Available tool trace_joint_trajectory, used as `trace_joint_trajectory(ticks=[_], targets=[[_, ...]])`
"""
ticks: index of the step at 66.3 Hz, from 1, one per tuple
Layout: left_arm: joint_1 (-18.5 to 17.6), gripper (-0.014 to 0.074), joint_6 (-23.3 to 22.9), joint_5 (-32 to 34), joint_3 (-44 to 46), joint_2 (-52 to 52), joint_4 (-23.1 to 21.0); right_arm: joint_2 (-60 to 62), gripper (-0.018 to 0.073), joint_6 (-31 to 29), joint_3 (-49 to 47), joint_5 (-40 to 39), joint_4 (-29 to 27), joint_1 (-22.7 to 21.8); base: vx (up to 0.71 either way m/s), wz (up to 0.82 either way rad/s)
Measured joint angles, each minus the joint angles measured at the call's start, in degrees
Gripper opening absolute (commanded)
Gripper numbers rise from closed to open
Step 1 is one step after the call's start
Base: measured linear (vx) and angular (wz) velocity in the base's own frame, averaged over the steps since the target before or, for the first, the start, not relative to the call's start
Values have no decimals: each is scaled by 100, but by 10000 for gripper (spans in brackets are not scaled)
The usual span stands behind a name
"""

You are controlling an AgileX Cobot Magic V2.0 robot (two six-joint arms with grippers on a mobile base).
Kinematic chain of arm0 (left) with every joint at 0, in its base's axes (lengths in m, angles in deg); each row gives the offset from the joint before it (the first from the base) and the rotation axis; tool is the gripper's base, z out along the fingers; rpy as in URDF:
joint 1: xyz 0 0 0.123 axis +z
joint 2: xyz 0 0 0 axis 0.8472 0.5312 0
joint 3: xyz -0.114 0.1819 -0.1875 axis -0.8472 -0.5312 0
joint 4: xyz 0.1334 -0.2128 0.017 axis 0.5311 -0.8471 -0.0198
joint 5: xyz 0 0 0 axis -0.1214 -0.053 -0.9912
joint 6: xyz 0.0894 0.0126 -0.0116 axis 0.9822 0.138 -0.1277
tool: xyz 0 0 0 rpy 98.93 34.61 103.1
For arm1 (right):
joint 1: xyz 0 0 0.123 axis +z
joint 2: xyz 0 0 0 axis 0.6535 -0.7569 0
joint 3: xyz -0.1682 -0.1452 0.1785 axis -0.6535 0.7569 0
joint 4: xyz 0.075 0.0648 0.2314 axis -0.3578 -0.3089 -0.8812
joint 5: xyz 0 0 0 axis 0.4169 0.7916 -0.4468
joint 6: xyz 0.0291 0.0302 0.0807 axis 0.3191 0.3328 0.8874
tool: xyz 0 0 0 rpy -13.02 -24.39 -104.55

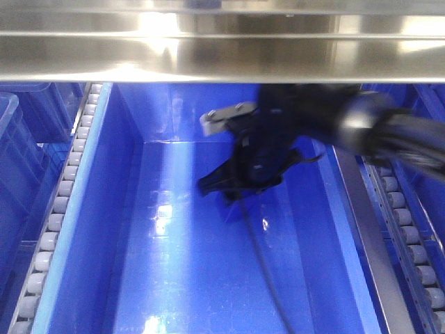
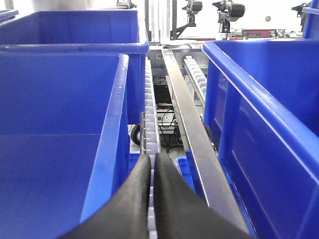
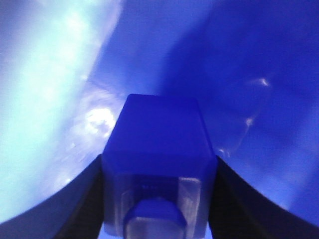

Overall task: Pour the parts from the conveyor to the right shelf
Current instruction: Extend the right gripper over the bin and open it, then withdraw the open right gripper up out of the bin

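Observation:
My right gripper [image 1: 236, 182] reaches from the right into a large blue bin [image 1: 125, 174] under a steel shelf beam. In the right wrist view the gripper [image 3: 159, 167] is shut on a small blue parts box [image 3: 159, 129], with its dark fingers [image 3: 89, 184] pressed on both sides. The box points down toward the bin's blue floor. No loose parts show. My left gripper [image 2: 152, 158] is shut and empty. It hovers over a roller track [image 2: 149, 109] between two blue bins.
A steel beam [image 1: 222, 49] spans the top of the front view. Roller tracks run on the left [image 1: 62, 195] and right [image 1: 410, 236] of the bin. In the left wrist view, blue bins stand left [image 2: 60, 99] and right [image 2: 269, 99] of a metal rail [image 2: 189, 129].

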Motion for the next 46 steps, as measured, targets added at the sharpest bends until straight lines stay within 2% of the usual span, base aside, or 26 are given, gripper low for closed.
trace_joint_trajectory(ticks=[13, 21, 27, 46], targets=[[0, -6, 0, 0, 0, 0, 0, -262, 420, 19, -167, 79, -6, 0, 0, 0], [0, -6, 0, 0, 0, 0, 0, -262, 513, 76, -173, -72, -6, 0, 0, 0], [0, -6, 0, 0, 0, 0, 0, -210, 541, 183, -173, -193, -6, 0, 0, 0], [0, -6, 0, 0, 0, 0, 0, 417, 540, 295, -160, -486, -1, 0, 0, 0]])
